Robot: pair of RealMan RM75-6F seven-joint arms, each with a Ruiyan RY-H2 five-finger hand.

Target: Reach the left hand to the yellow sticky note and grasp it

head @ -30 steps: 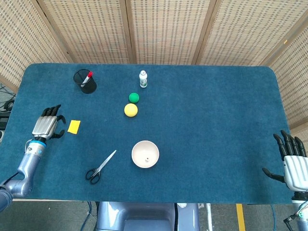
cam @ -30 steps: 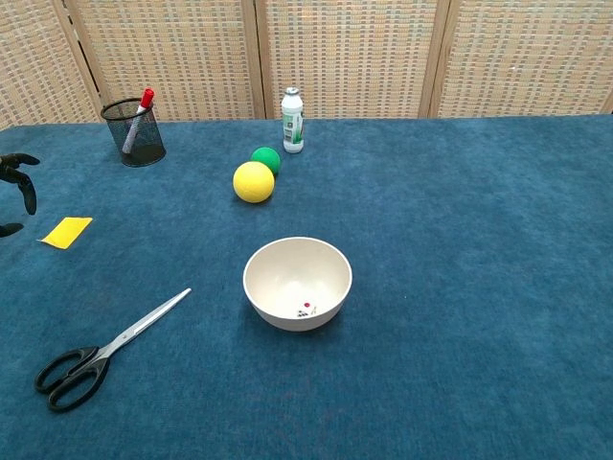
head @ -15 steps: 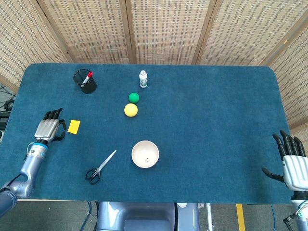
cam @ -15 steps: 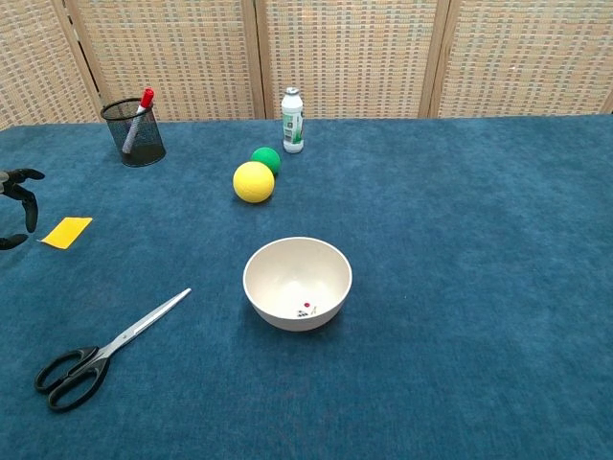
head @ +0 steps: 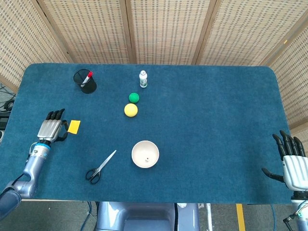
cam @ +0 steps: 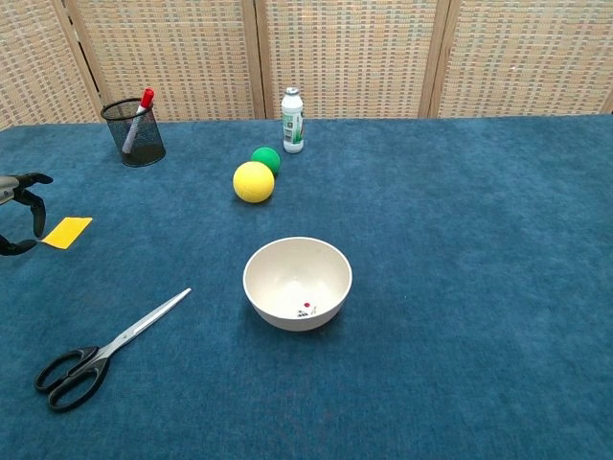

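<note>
the left hand (head: 51, 129) is seen empty with fingers apart just at 9 o'clock of the yellow sticky note (head: 73, 126), which lies flat on the blue table (head: 207, 120) at 11 o'clock of the scissors (head: 100, 167), while the right hand (head: 292, 163) is held spread and empty at the far right edge.

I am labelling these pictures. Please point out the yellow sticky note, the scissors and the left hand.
yellow sticky note (head: 73, 126), head view, middle of the sheet
scissors (cam: 113, 346), chest view, near the pivot of the blades
left hand (head: 50, 129), head view, back of the hand
</note>
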